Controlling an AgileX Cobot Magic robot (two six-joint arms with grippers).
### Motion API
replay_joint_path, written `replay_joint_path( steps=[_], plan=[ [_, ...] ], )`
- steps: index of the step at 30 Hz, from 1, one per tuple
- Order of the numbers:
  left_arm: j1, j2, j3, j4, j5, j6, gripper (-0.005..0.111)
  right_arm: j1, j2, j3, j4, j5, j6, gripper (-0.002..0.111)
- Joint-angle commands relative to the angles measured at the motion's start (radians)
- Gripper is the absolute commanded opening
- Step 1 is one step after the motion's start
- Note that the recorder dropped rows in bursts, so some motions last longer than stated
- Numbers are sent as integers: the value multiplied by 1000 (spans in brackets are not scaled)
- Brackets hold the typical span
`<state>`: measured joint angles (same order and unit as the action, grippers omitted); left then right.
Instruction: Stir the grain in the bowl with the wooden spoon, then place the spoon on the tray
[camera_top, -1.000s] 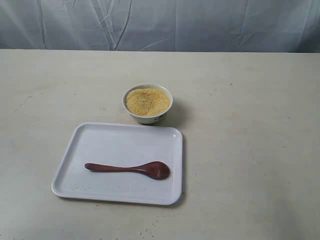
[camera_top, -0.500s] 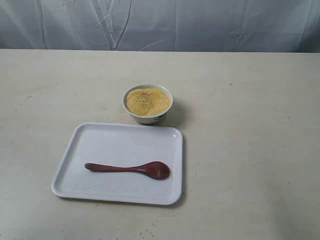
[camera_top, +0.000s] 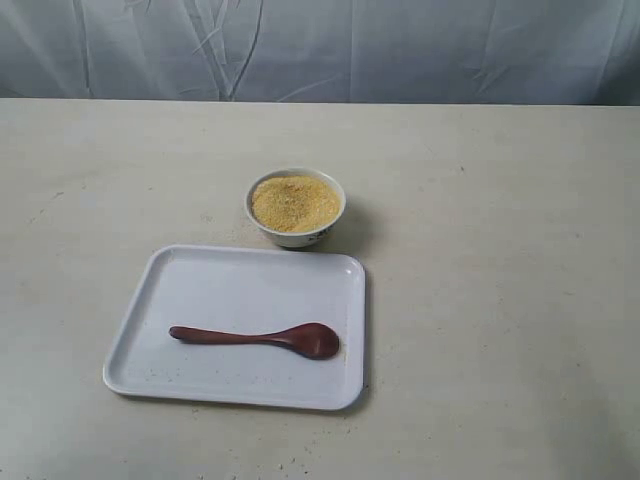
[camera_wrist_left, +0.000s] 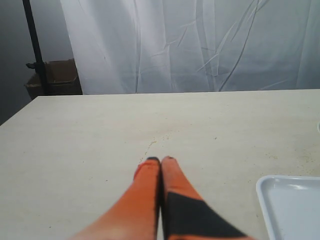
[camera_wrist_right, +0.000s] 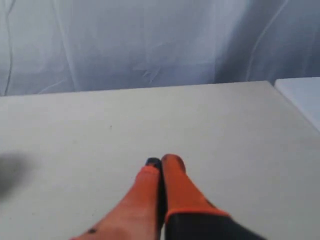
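While its orange jaws press together with nothing between them, the left gripper (camera_wrist_left: 160, 160) hangs low over the table (camera_wrist_left: 90, 135), with a corner of the tray (camera_wrist_left: 292, 200) near it to one side. The right gripper (camera_wrist_right: 161, 161) is likewise closed and empty above the tabletop. On the tray, the wooden spoon (camera_top: 255, 338) lies flat, its handle pointing left and its oval end right in the exterior view. Just past the tray's far edge stands the bowl (camera_top: 296, 236), filled with the grain (camera_top: 295, 203).
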<state>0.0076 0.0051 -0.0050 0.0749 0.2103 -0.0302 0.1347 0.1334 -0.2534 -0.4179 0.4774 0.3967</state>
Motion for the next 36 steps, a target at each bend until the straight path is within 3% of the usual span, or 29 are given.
replay_joint_path(
  steps=[1, 16, 24, 31, 36],
  plan=[
    [1, -5, 5, -3, -3, -3, 0, -89, -82, 2, 1, -2, -1, 0],
    [1, -5, 5, -3, -3, -3, 0, -98, -133, 50, 12, -3, -5, 0],
    [1, -5, 5, -3, -5, -3, 0, -98, -133, 92, 142, -24, -510, 0],
    [1, -5, 5, -3, -5, -3, 0, -98, -133, 95, 313, 13, -515, 0],
    [1, -5, 5, -3, -5, -3, 0, -98, -133, 156, 327, -10, -515, 0]
  ],
)
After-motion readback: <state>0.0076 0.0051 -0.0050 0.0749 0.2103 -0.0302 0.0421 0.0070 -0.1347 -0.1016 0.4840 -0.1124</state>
